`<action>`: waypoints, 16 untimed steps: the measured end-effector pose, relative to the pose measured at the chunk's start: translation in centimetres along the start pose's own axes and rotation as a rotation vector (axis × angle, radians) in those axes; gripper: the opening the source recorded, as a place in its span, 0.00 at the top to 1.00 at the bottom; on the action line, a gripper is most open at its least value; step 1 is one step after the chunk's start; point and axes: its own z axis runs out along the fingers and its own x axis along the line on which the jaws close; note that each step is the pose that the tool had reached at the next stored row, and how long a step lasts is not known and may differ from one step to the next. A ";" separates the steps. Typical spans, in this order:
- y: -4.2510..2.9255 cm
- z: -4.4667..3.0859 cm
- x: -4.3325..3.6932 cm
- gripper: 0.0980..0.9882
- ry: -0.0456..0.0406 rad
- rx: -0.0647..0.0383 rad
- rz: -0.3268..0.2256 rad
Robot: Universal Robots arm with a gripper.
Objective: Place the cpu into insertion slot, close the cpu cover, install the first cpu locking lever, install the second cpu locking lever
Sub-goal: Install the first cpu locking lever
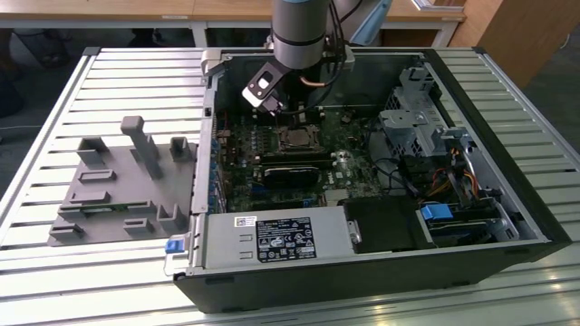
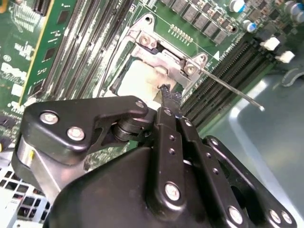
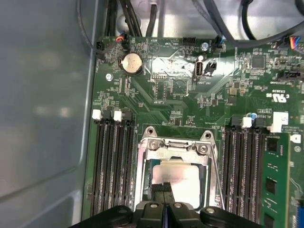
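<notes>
Gripper poised over the seated chip

The gripper (image 3: 163,189) hangs clenched and empty just above the cpu (image 3: 183,176). The chip lies in the insertion slot (image 3: 149,178) on the green board (image 3: 175,95), with the cpu cover (image 3: 173,149) down around it.

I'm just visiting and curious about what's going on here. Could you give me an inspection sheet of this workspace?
Surface: slatted metal table carrying an open computer case.
Job's things: pale chip seated on the green board; metal cover frame lies over it; thin lever rod angles away from the frame.
Clutter: grey plastic fixture beside the case.
Grippers: gripper shut, tip over the chip, contact unclear.
Cables: black cables at the board's edge.
Surroundings: wooden desks behind the table.
</notes>
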 end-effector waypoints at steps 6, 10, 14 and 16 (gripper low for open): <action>0.13 -1.88 0.20 0.99 -0.0001 0.000 0.000; 0.18 -2.64 0.28 0.99 0.0002 0.000 -0.002; 0.18 -2.62 0.28 0.99 0.0041 0.006 -0.060; 0.18 -2.61 0.27 0.99 0.0064 0.010 -0.097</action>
